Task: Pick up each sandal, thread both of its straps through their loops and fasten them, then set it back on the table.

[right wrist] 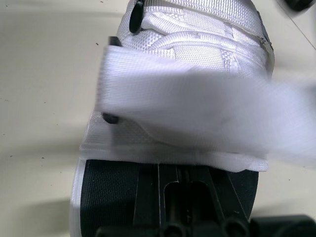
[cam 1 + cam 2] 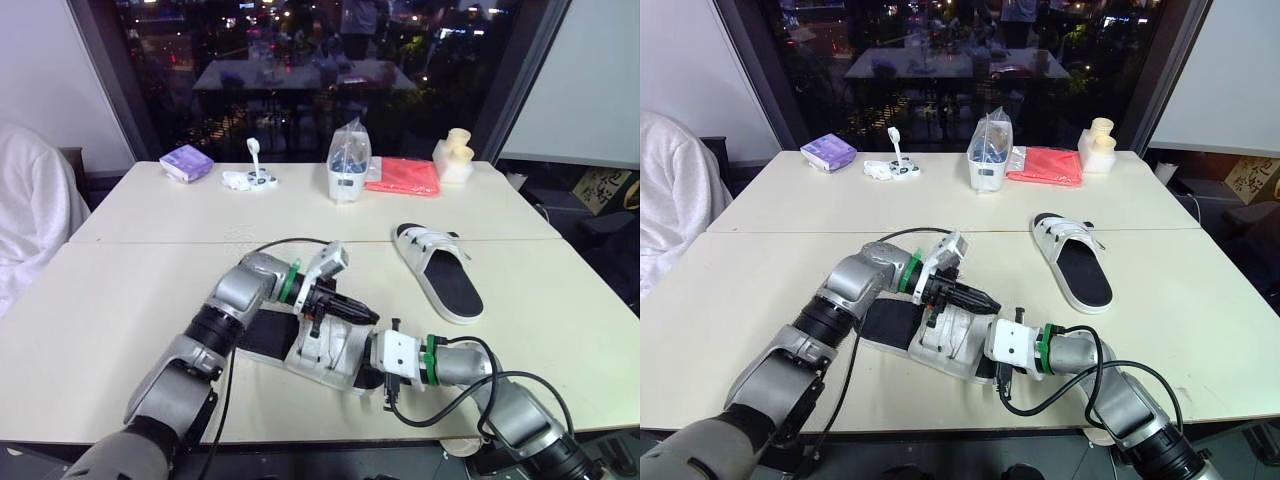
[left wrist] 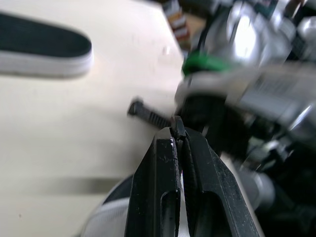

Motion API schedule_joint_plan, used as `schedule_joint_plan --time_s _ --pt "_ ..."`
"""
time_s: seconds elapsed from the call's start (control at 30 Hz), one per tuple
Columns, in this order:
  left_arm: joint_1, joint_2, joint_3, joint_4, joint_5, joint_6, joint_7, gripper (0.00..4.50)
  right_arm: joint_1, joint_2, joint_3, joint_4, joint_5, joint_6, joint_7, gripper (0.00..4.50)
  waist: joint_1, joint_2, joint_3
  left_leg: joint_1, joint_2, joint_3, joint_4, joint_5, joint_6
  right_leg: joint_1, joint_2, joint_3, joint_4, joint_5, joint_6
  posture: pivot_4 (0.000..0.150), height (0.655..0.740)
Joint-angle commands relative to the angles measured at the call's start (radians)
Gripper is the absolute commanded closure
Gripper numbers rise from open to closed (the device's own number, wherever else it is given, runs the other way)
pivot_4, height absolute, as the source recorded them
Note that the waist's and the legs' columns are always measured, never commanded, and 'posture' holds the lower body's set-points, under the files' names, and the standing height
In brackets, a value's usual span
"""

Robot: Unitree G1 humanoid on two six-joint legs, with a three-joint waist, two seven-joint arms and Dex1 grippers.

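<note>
Left gripper (image 2: 368, 316) — black fingers (image 3: 158, 197) pressed together, seemingly empty, over the straps of the white-strapped, black-soled slide sandal (image 2: 320, 352) at the cream table's (image 2: 110, 300) near edge; right gripper (image 2: 375, 368) at its sole, grip untellable — advised: steady sole, open on loose white webbing strap (image 1: 187, 111) near its tip, feed squarely through loop.

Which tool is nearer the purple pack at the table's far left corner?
Left. The left tool is over the sandal, on the side toward the purple pack. The right tool is at the sandal's right end, farther from the pack.
</note>
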Motion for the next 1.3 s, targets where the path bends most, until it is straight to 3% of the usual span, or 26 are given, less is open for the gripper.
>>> schedule_joint_plan --time_s 0.03,0.87,1.1,1.27,1.3 --pt "-0.042 0.005 0.081 -0.025 -0.062 0.047 0.014 4.45 0.028 -0.017 0.046 0.034 -0.035 0.024 0.027 4.5 0.0 0.0 0.0 0.0 0.0 0.0 0.0 0.0 0.0 0.0 0.0 0.0 0.0 0.0 0.0 0.15 0.74" --pt "-0.061 -0.03 0.139 0.216 -0.012 -0.098 0.144 4.45 0.063 -0.04 0.038 -0.005 -0.04 0.033 0.025 4.5 0.003 0.0 0.0 -0.001 -0.001 0.0 0.001 0.0 0.0 0.0 -0.001 0.0 0.0 0.0 0.0 0.15 0.74" --pt "-0.026 0.0 0.075 0.214 0.076 -0.135 0.134 4.45 0.075 -0.046 0.036 -0.017 -0.039 0.038 0.022 4.5 0.003 0.0 0.0 -0.001 -0.001 0.0 0.002 0.0 0.0 0.0 -0.001 0.0 0.0 0.0 0.0 0.15 0.74" --pt "0.001 0.04 -0.027 0.226 0.202 -0.275 0.118 4.45 0.075 -0.047 0.035 -0.015 -0.037 0.04 0.02 4.5 0.002 0.0 0.0 -0.001 -0.001 0.0 0.002 0.0 0.0 0.0 -0.001 0.0 0.0 0.0 0.0 0.15 0.74" --pt "0.0 0.043 -0.037 0.225 0.21 -0.291 0.113 4.15 0.074 -0.046 0.036 -0.013 -0.038 0.04 0.02 4.5 0.001 0.0 0.0 0.0 -0.001 0.0 0.002 0.0 0.0 0.001 -0.001 0.0 0.0 0.0 0.0 0.15 0.74"
